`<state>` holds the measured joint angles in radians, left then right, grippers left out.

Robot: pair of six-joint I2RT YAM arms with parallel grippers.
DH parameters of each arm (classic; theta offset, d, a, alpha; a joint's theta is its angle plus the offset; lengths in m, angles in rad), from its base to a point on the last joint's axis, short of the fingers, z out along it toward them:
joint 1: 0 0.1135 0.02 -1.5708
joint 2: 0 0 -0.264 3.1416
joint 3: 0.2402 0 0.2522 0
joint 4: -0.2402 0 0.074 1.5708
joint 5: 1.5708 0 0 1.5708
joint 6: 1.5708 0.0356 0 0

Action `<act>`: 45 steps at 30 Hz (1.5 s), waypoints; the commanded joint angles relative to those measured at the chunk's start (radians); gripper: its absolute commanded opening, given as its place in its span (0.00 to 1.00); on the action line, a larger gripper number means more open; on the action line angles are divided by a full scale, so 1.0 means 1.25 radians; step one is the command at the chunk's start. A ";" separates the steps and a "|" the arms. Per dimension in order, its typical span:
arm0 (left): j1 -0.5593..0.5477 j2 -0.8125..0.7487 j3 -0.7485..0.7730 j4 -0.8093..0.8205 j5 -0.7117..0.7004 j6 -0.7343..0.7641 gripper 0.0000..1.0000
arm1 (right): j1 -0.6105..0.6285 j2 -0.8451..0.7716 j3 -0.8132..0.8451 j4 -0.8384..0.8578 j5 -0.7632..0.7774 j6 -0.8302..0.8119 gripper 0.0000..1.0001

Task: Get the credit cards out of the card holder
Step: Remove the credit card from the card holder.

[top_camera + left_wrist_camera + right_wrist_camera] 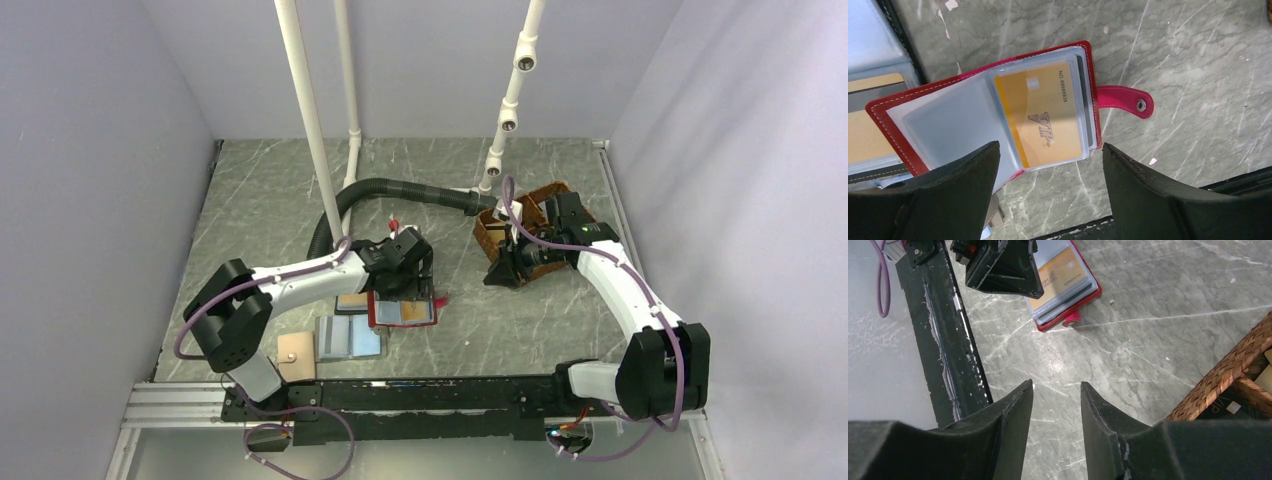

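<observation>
The red card holder (948, 122) lies spread open on the tabletop (1198, 60), with a gold VIP card (1048, 115) in its clear sleeve, not yet drawn out. The left claw (1050, 147) hovers over it, jaws wide and empty. The right claw (1056, 385), partly open and holding nothing, hangs beside a wicker basket (1228, 370). A dark card (1223, 407) seems to lie inside it, so I'd judge the job partly done.

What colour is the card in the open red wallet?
The card is orange-gold; left wrist view shows it best.
</observation>
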<state>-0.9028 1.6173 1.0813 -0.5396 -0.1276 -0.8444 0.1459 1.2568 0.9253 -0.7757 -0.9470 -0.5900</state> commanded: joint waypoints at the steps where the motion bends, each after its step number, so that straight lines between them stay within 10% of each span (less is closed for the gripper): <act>1: -0.008 0.019 0.006 0.017 -0.005 -0.029 0.79 | 0.003 -0.001 -0.004 0.044 -0.012 0.015 0.43; 28: -0.035 0.131 0.007 0.227 0.185 -0.053 0.69 | 0.075 0.093 -0.062 0.255 -0.083 0.304 0.41; 45: -0.030 -0.069 -0.163 0.326 0.126 -0.099 0.71 | 0.096 0.143 -0.075 0.298 -0.050 0.356 0.39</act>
<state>-0.9440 1.5848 0.9073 -0.2081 0.0441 -0.9413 0.2489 1.4120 0.8272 -0.4423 -1.0149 -0.1631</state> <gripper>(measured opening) 0.719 0.399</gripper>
